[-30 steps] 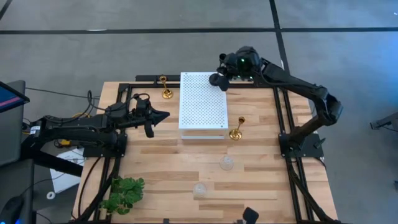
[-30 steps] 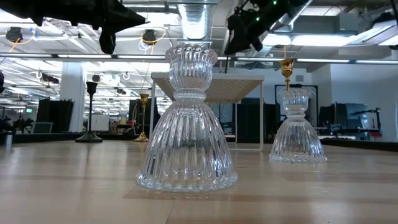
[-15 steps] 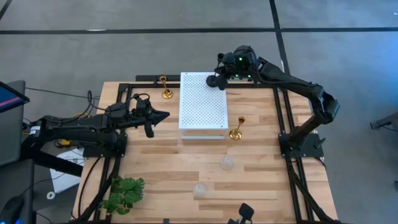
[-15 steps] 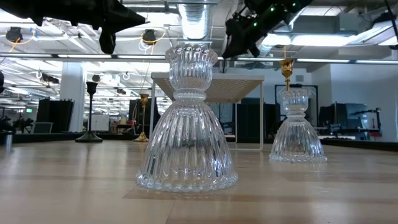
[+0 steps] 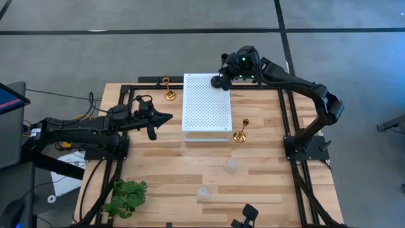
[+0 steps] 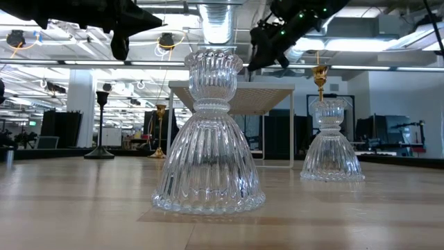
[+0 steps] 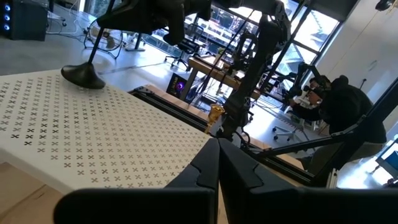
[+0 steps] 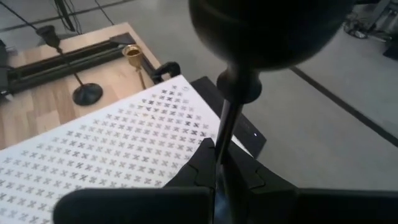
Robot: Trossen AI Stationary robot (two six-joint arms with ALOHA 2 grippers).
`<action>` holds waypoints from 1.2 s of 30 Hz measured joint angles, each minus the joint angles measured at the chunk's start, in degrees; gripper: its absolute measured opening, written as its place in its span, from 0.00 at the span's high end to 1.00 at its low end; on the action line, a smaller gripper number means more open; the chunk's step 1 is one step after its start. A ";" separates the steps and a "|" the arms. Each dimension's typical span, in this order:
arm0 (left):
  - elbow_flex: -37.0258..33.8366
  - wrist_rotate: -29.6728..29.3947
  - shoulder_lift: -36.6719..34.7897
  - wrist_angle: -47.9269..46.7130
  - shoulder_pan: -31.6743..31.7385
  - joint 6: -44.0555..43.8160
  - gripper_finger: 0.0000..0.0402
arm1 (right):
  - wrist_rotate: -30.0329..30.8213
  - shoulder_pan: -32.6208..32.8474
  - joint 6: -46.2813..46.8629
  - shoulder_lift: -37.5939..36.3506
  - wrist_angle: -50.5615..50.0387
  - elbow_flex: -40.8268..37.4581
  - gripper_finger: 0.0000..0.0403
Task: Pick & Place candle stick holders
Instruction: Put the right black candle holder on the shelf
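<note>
Candle stick holders are spread about the table, and only one seems to be in hand: a tall black holder (image 7: 81, 74), gripped by its thin stem in the right gripper (image 5: 221, 79), whose fingers are clamped on it. Its round base sits at the far right corner of the white perforated board (image 5: 205, 107); whether it rests on the board or hangs just above it, I cannot tell

The second black holder (image 8: 81, 93) stands on the wood left of the board, near one gold holder (image 5: 168, 88). The other gold holder (image 5: 240, 132) stands just beside the board's near right corner. Two clear glass holders (image 5: 231, 166) (image 5: 202, 192) stand nearer the front edge, well apart from the board

Judging by this, the task is at an early stage: if the board is the goal, one holder is arriving and five remain on the bare wood

The left gripper (image 5: 163, 118) hovers left of the board, fingers pressed together and holding nothing

The table (image 5: 164, 158) is pale wooden planks in a black frame, with a green leafy plant (image 5: 126, 196) at the front left corner. Around it lies grey floor marked with dark lines, and beyond is an open workshop with ceiling ducts and strip lights
</note>
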 joint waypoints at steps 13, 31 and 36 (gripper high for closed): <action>0.00 0.00 -0.01 0.00 0.00 0.02 0.99 | -1.53 -0.01 -0.18 0.00 -0.66 0.00 1.00; 0.00 0.02 0.00 0.00 0.00 0.00 0.99 | -1.60 0.52 -0.19 0.00 0.47 0.00 0.86; 0.00 0.02 0.00 -0.02 0.00 0.00 0.99 | -1.61 1.19 -0.23 0.00 0.53 0.00 0.85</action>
